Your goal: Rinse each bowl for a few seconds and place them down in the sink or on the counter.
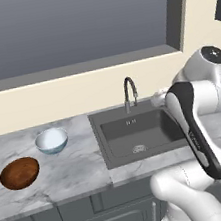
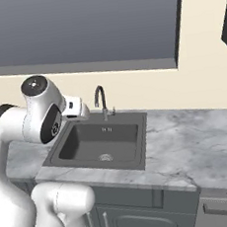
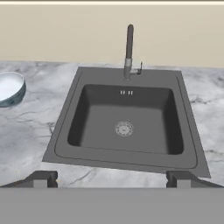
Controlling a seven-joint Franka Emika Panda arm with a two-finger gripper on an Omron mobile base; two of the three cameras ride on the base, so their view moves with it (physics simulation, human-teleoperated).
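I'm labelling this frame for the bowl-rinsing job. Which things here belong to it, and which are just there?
Belong to the job:
pale blue-white bowl
reddish-brown bowl
sink
faucet
counter
gripper, open and holding nothing

Just there:
window
cabinet fronts

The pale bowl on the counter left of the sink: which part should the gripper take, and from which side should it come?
Probably the rim, from above. The pale bowl stands upright on the counter with its mouth up, so one finger can go inside and one outside its thin wall. It stands apart from the brown bowl and the sink. The gripper is open.
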